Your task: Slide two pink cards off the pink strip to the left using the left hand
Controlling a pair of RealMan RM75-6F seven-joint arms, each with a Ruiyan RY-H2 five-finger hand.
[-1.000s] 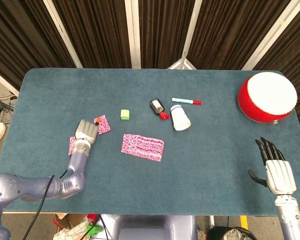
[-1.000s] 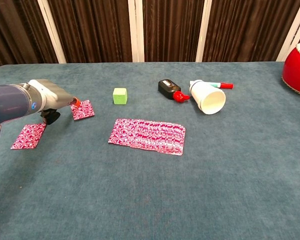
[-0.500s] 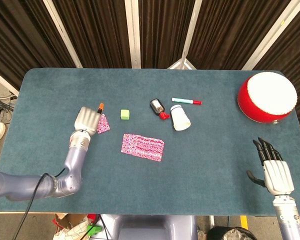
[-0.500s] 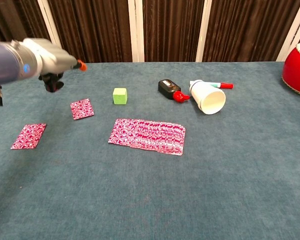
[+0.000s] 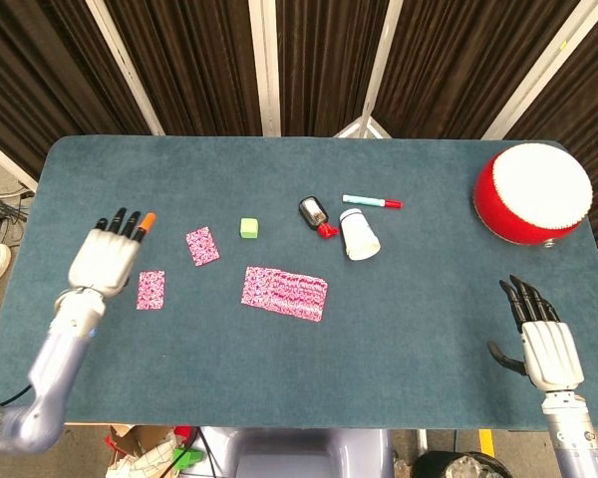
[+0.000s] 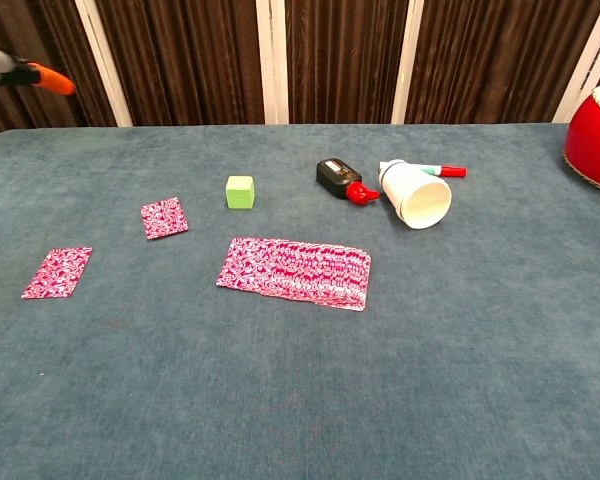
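Head view: left hand [image 5: 105, 263] hangs above the left part of the worktop [image 5: 279, 378], fingers [image 5: 132, 225] straight and a bit apart, one w/ orange tip, holding nothing. Just right of it lies one card [image 5: 150, 290], and a 2nd card [image 5: 202, 246] is further up-right; both are flat, apart from each other and well left of the strip [image 5: 284, 293], not touching it. Green cube [image 5: 248, 228] sits between 2nd card and a black bottle [image 5: 314, 213]; white cup [image 5: 359, 234] lies on its side next to the bottle, w/ a marker [image 5: 372, 202] behind it. Red drum [image 5: 532, 194] at the far right edge. Right hand [image 5: 545, 344] is low at the right, fingers straight and slightly spread, empty. Chest view: only the orange fingertip [image 6: 52, 79] and a bit more of the left hand show at top-left; cards, strip, cube, bottle, cup lie the same way; right hand not seen here.
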